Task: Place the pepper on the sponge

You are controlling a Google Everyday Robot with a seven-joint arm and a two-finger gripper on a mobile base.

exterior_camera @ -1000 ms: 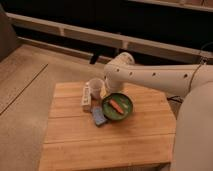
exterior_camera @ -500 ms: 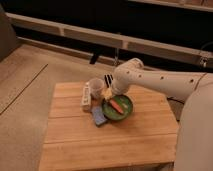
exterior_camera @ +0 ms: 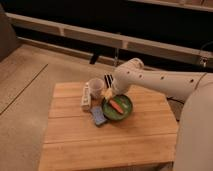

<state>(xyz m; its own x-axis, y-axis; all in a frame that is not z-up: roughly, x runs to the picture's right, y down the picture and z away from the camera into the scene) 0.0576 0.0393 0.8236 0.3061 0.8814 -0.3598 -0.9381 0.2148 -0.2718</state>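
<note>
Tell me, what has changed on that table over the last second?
The arm has come down, bringing the gripper to the back-left rim of the bowl. Nothing visibly taken hold of or let go. The pepper lies in the bowl as before, and the sponge beside the bowl has not moved.

The pepper [exterior_camera: 116,105] is lying in the bowl [exterior_camera: 126,111], which is sitting near the middle of the counter [exterior_camera: 130,142]. The sponge [exterior_camera: 98,116] is lying just beside the bowl's front-left edge. The long bar [exterior_camera: 86,98] is lying left of the cup [exterior_camera: 95,89], behind the sponge. The claw [exterior_camera: 108,84] is hanging behind the bowl, above the block [exterior_camera: 107,94].
</note>
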